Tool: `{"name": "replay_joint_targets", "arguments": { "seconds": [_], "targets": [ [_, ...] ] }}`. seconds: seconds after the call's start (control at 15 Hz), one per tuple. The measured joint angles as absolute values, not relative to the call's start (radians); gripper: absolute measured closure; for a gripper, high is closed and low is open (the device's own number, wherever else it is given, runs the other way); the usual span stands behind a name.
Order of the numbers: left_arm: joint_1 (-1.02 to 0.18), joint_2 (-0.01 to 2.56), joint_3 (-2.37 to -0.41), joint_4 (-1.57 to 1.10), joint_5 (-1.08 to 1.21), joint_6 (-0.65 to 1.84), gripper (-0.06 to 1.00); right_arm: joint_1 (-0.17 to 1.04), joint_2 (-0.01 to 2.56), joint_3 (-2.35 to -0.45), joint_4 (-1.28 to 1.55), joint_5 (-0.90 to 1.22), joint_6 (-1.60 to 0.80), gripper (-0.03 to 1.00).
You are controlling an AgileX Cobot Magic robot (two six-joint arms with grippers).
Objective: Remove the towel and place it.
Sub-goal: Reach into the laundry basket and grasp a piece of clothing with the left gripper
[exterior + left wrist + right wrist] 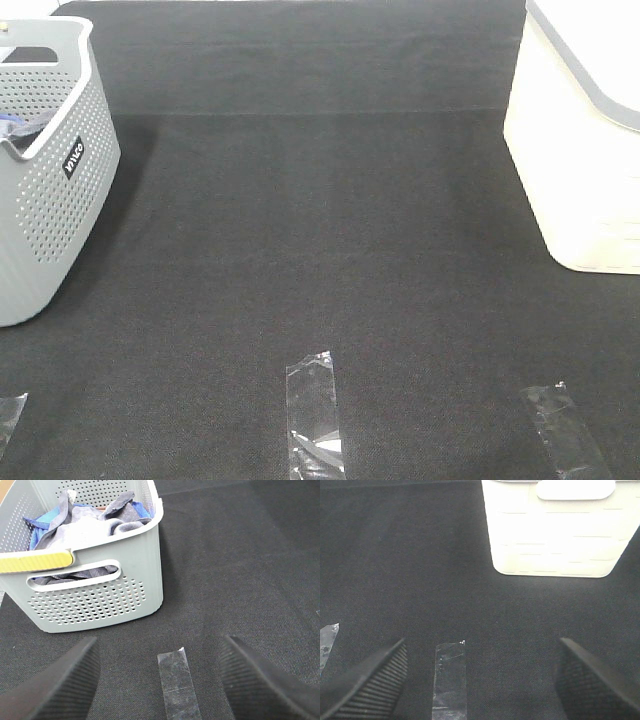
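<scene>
The towel (85, 530) lies crumpled in the basket (100, 605), a blue cloth (37, 530) showing at its edges. Only the left wrist camera sees this plainly, the high camera catching little past the rim. Bunched so, its long axis cannot be told. The left gripper (160, 641) and right gripper (482, 642) hang wide open and empty over the mat (240, 555), the right facing a white bin (550, 535).

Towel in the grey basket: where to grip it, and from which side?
Probably pinch a raised fold of the towel atop the pile, coming down through the open top of the basket; its walls and handle block the sides.
</scene>
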State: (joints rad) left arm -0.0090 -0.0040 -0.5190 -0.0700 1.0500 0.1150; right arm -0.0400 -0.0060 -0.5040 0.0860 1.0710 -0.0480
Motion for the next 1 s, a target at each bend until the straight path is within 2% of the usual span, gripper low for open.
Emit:
{"name": "replay_joint_targets", "arguments": {
  "seconds": [1.0],
  "targets": [
    [-0.009, -0.004, -0.519, -0.070, 1.050, 0.115, 0.29, -0.040, -0.006, -0.504, 0.086, 1.071, -0.048, 0.21]
  ]
}}
